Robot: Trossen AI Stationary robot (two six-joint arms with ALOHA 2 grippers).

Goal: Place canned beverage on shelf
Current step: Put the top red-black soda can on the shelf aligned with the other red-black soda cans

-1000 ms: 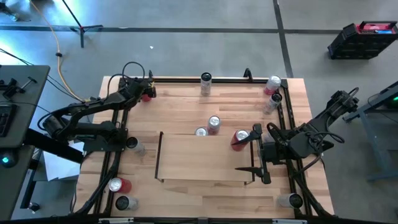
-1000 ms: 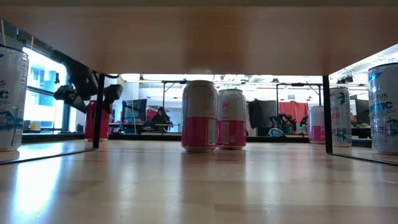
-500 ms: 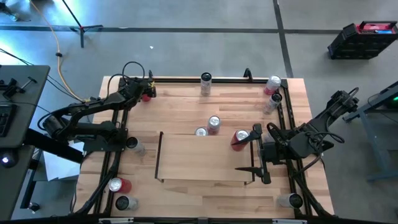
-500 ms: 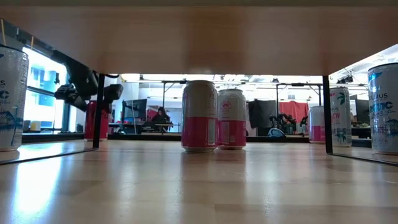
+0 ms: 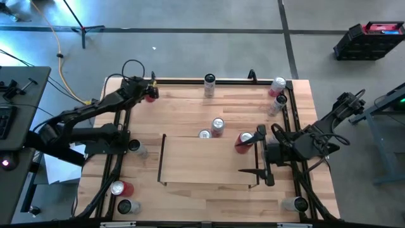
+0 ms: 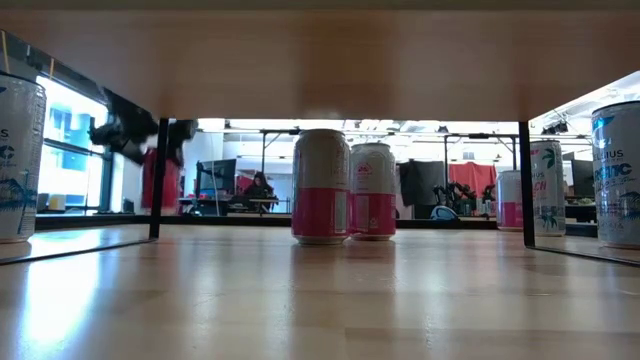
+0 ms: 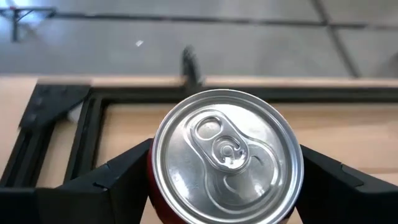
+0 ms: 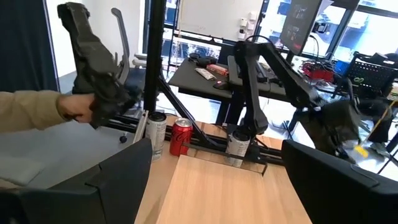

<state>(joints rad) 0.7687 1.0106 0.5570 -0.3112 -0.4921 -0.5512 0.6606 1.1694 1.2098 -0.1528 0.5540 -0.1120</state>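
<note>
A red can (image 7: 227,149) stands upright at the table's far left corner, with my left gripper (image 5: 147,95) shut on it. In the low view the can (image 6: 150,180) and that gripper (image 6: 135,132) are blurred. The shelf (image 5: 209,166) is the light-wood bay with thin black rails in the table's middle. Just beyond its far edge stand two pink-and-white cans (image 5: 218,126) (image 5: 204,134), and a red one (image 5: 244,142) stands on top of the shelf at its far right corner. My right gripper (image 5: 261,156) hangs open and level over the shelf's right rail, with nothing between its fingers. My left gripper pinches the red can's side wall just under its top rim (image 7: 153,171), one finger (image 7: 115,180) on each of two opposite sides. The fingers come slanting down from the table's left near side. The can is upright, its lid up, and a little off the table.
More cans stand along the table's edges: far middle (image 5: 209,82), far right (image 5: 277,85) (image 5: 278,101), left (image 5: 134,147), near left (image 5: 119,188) (image 5: 125,206) and near right (image 5: 297,204). A person's sleeve (image 8: 34,112) shows beyond the table in the right wrist view.
My left gripper has risen at the far left corner, taking the red can up with it; the can stays upright.
</note>
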